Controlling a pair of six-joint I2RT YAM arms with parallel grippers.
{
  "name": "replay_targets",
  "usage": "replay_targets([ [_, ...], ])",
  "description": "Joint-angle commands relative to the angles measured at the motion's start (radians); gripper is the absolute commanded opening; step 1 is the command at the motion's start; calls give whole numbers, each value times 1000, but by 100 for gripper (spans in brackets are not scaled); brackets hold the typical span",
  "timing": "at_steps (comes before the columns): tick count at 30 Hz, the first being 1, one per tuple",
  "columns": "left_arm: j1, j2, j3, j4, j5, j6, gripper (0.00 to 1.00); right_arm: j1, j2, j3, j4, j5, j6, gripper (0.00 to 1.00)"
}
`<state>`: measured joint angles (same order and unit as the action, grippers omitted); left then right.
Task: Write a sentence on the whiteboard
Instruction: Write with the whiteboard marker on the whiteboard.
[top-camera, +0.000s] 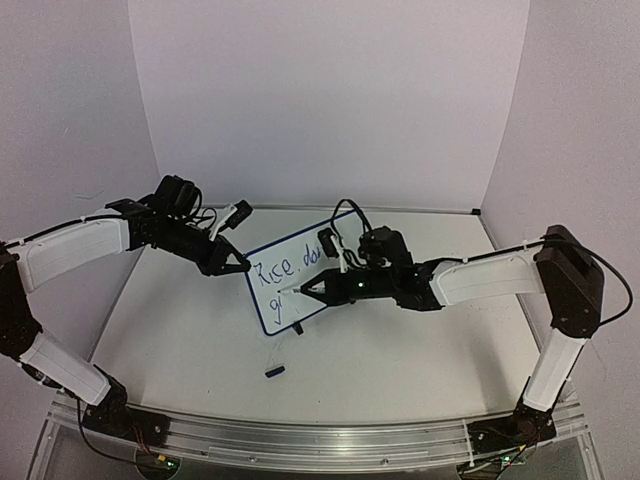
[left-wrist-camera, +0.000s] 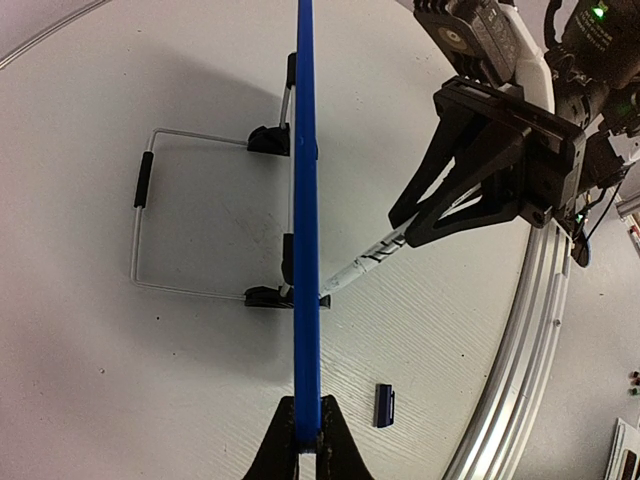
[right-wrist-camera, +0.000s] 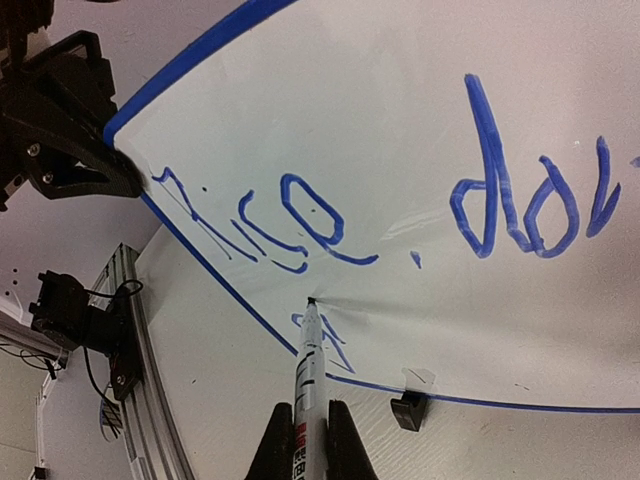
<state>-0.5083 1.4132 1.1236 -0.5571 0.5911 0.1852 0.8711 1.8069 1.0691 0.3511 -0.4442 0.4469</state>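
Observation:
The whiteboard (top-camera: 283, 308) stands tilted on the table, blue-framed. In the left wrist view it is an edge-on blue line (left-wrist-camera: 306, 250). The sentence (right-wrist-camera: 300, 215) is in blue and reads "Rice, do…", with the start of a second line (right-wrist-camera: 335, 345) below. My left gripper (top-camera: 240, 265) is shut on the board's left edge, which also shows in its own view (left-wrist-camera: 306, 440). My right gripper (right-wrist-camera: 306, 440) is shut on a white marker (right-wrist-camera: 308, 370). The marker tip touches the board just under "Rice". The right gripper (top-camera: 308, 288) sits in front of the board.
The marker's dark blue cap (top-camera: 275, 371) lies on the table in front of the board, and shows in the left wrist view (left-wrist-camera: 385, 405). A wire stand (left-wrist-camera: 140, 230) with black clip feet (right-wrist-camera: 407, 410) props the board from behind. An aluminium rail (top-camera: 300, 435) runs along the near edge.

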Motion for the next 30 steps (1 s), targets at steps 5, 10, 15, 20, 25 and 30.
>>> replay_targets([
  [5, -16, 21, 19, -30, 1, 3, 0, -1, -15, 8, 41, -2, -11, 0],
  [10, -16, 20, 19, -30, 1, 2, 0, -1, -70, -40, 47, -2, -16, 0],
  [15, -16, 21, 19, -30, 3, 3, 0, -1, -85, -63, 46, 8, -16, 0],
  [20, -16, 23, 19, -31, 3, 2, 0, -1, -59, -44, 45, 25, -17, 0],
  [25, -16, 21, 18, -30, 1, 2, 0, -1, -27, -13, 35, 25, -21, 0],
  [30, -16, 20, 19, -30, 0, 3, 0, -2, -9, 1, 25, 29, -19, 0],
])
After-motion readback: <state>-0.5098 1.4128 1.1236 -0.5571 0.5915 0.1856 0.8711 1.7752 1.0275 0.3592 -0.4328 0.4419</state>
